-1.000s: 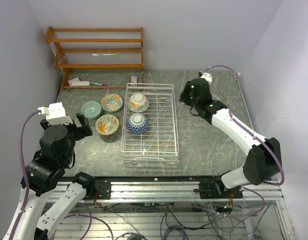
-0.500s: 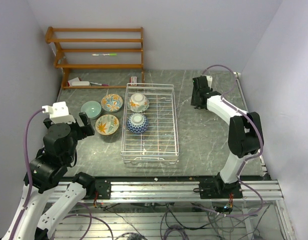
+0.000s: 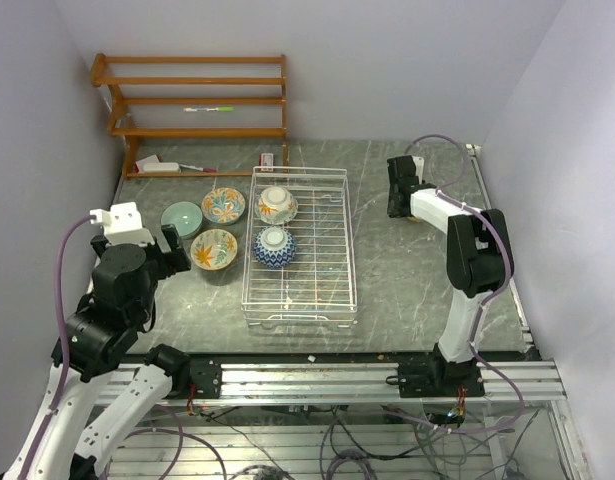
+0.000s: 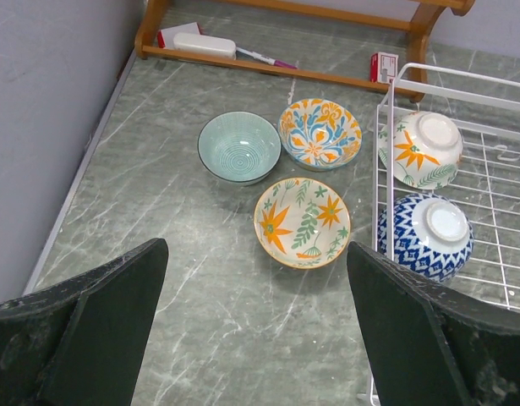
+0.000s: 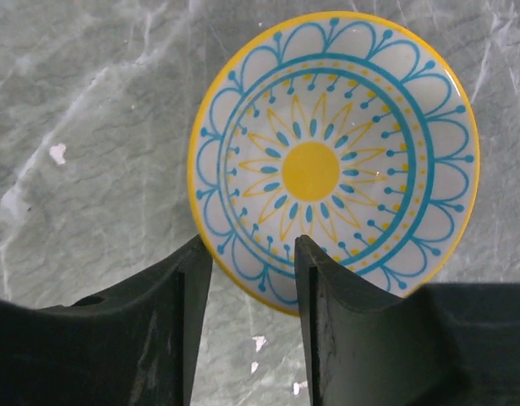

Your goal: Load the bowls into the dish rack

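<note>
On the table (image 3: 407,270), the dish rack (image 3: 353,250) holds two bowls (image 3: 275,246).

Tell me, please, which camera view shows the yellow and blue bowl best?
The right wrist view: the yellow and blue bowl fills the frame, its sun pattern sharp, beneath the open right gripper. In the top external view that gripper hides it. The left wrist view does not include it.

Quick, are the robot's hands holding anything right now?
Left gripper: wide open, holding nothing.
Right gripper: partly open at the rim of the yellow-and-blue bowl, not gripping it.
</note>
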### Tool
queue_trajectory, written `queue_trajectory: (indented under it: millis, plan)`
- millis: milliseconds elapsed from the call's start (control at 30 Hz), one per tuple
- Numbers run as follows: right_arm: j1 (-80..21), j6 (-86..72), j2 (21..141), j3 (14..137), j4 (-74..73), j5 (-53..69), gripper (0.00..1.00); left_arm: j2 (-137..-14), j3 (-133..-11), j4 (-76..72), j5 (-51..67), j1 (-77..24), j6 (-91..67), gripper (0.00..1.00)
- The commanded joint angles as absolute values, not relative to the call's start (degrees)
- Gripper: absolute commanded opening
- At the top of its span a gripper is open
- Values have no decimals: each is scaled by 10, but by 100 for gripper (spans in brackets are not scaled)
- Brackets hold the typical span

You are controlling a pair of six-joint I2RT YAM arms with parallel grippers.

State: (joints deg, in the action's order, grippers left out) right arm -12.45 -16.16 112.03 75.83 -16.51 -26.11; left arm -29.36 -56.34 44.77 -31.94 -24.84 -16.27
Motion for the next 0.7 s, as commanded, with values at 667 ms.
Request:
queue_trajectory:
  millis: [667]
  plan:
    - [-163,-209,800,633,-64,-33,0,-310,-561,423,-318,-244,-168,98]
